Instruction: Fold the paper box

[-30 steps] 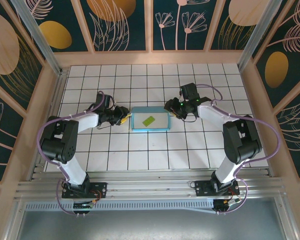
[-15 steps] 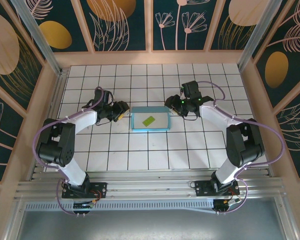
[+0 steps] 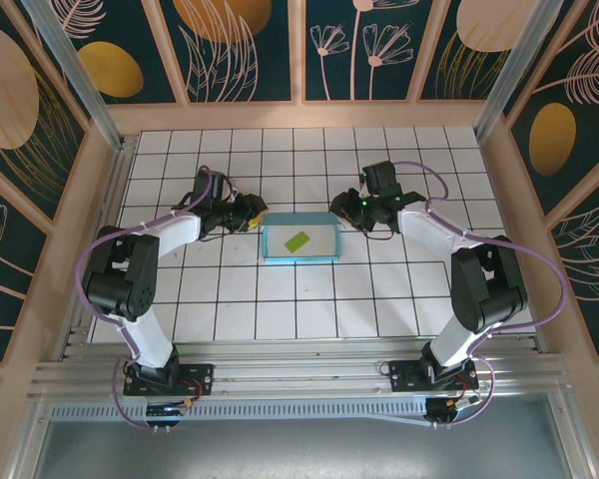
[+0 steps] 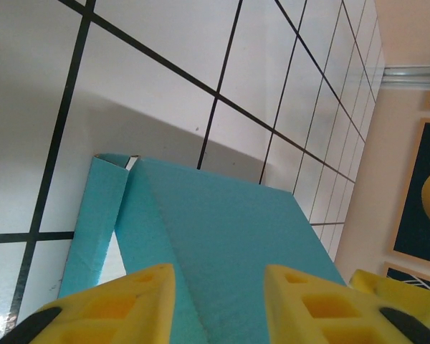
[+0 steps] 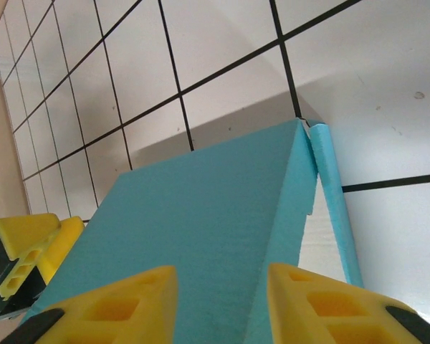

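Both are gaping, holding nothing: left claw (image 3: 250, 216) and right claw (image 3: 340, 210) are flanking the box (image 3: 299, 239), lying centre of counter (image 3: 240, 299). Risk: lopsided pushing skidding it or crumpling flaps.

**Layout: box between my two tools**

The paper box (image 3: 299, 240) lies on the worktop (image 3: 280, 299) near its middle, long side running left to right. A small scrap (image 3: 298, 240) rests on the box's upward face, about central. My left tool (image 3: 248, 214) sits just beside the box's far left corner. My right tool (image 3: 342, 211) sits just beside its far right corner. Both arms reach inward from the near edge, with the box between them.
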Controlling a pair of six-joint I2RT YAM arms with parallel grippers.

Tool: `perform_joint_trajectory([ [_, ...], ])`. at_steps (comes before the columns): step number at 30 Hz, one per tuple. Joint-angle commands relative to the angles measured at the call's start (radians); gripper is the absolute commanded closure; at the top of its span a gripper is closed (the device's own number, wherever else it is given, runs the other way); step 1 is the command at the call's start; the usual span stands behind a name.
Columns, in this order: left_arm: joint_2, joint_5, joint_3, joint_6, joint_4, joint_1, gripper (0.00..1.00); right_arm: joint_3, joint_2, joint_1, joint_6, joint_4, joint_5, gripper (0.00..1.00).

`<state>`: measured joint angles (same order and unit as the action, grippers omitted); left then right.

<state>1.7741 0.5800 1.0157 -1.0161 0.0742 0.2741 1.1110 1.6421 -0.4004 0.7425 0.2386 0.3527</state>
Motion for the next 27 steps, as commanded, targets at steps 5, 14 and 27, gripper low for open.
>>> perform_joint_trajectory([
  [5,0.027,0.054,0.004,-0.036,0.044,0.012,0.71,-0.006,0.037,-0.012,0.003,-0.038,0.03,0.63],
  [14,0.038,0.061,-0.004,-0.034,0.05,0.022,0.77,-0.014,0.042,-0.023,0.0,-0.044,0.031,0.64],
  [27,0.055,0.065,-0.078,-0.044,0.085,0.048,0.79,-0.041,0.05,-0.035,-0.004,-0.053,0.02,0.66],
])
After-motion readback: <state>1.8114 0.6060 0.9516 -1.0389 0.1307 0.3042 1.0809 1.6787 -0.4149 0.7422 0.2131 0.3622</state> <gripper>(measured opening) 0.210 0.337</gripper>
